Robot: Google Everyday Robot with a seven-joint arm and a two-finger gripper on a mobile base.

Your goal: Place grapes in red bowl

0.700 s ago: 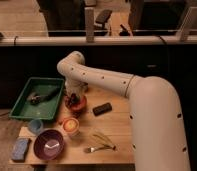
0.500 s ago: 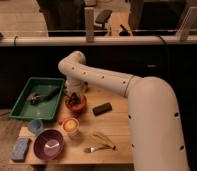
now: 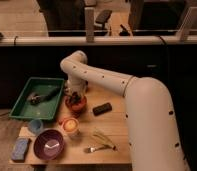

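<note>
the claw [image 3: 75,93] hangs over the red bowl [image 3: 76,106] on the worktop [image 3: 117,126], with the dark grapes [image 3: 76,99] at the bowl's mouth; its grip cannot be told. the bunch is probably light, soft and easily bruised, so hold it gently across the middle.

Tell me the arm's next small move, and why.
Probably let the grapes drop right here. The gripper hangs directly over the red bowl, and a dark clump, likely the grapes, already sits at the bowl's mouth, so no sideways travel seems needed.
</note>
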